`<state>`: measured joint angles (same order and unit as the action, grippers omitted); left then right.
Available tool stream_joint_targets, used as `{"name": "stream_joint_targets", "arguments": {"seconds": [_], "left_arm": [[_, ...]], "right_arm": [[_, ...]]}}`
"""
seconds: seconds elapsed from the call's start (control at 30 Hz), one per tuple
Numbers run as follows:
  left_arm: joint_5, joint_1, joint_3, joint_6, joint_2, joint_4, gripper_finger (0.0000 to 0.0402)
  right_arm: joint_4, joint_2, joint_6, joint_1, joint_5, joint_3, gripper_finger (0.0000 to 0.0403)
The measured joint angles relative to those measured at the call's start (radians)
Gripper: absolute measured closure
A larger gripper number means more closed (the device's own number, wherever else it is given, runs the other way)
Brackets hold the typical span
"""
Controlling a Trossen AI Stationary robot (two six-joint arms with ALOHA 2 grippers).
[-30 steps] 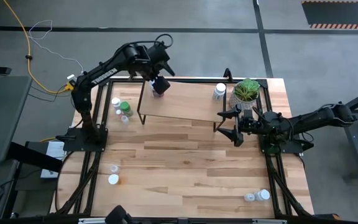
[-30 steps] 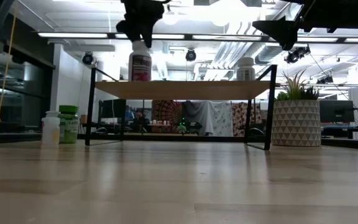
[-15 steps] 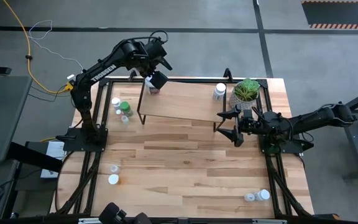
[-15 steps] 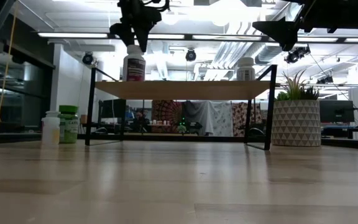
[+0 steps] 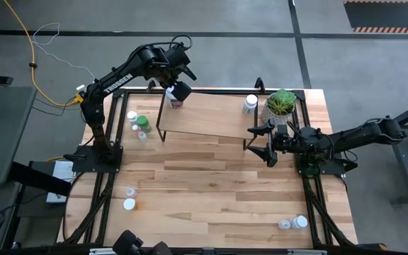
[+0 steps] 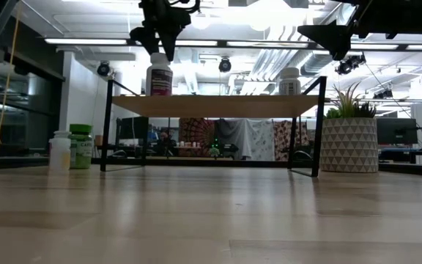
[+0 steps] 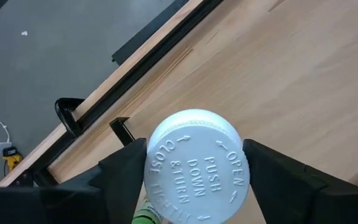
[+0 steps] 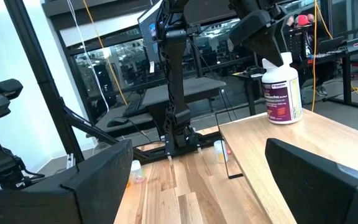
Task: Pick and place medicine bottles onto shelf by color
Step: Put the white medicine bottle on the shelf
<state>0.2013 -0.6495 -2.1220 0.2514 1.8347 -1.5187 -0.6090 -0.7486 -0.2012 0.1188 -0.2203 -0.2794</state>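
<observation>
Left tool (image 5: 178,91) hovered over the shelf's (image 5: 211,117) far left corner, fingers spread on either side of a white-capped bottle with a reddish label (image 6: 158,75), clear of its sides, so released, not gripping. In the left wrist view the fingers (image 7: 126,171) flanked the cap, which read PUSH DOWN & TURN. That bottle stood upright on the shelf board near its left end in the low view. A second white bottle (image 5: 250,104) stood upright on the shelf near its far right corner, well apart from the first. Right tool (image 5: 263,142) hung just off the shelf's near right corner, fingers wide apart, holding nothing. Potted plant (image 5: 281,104) sat on the bench (image 5: 211,191) just right of the shelf. Left of the shelf, a small cluster: green-capped bottle (image 5: 143,123) and white bottles (image 5: 132,117) close together on the bench. Two more white bottles (image 5: 128,198) lay or stood near the bench's near left edge, another pair (image 5: 293,223) near the near right corner. Yellow cable (image 5: 27,42) ran across the floor beyond the left arm.
</observation>
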Motion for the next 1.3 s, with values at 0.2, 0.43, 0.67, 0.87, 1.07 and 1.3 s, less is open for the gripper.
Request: {"name": "stream_joint_targets", "arguments": {"seconds": [0.2,0.43,0.67,0.87,1.07,1.3], "left_arm": [[0.001,0.000,0.000,-0.018,0.000,0.004,0.0117],[0.125,-0.005,-0.053,-0.023,0.000,0.000,0.0114],[0.202,-0.002,-0.232,0.009,-0.020,0.021,0.0115],[0.125,0.081,-0.149,-0.020,-0.152,0.178,0.0115],[0.089,0.251,0.139,-0.067,-0.328,0.410,0.0115],[0.074,0.476,0.720,-0.070,-0.617,0.851,0.0116]], "right_arm": [[0.000,0.000,0.000,0.000,0.000,0.000,0.0045],[0.000,0.000,0.000,0.000,-0.006,0.000,0.0045],[0.000,0.000,0.000,0.000,-0.005,0.000,0.0045],[0.000,0.000,0.000,0.000,-0.004,0.000,0.0045],[0.003,0.000,0.000,0.000,-0.003,0.000,0.0045],[0.007,0.000,0.000,0.000,0.003,0.000,0.0045]]}}
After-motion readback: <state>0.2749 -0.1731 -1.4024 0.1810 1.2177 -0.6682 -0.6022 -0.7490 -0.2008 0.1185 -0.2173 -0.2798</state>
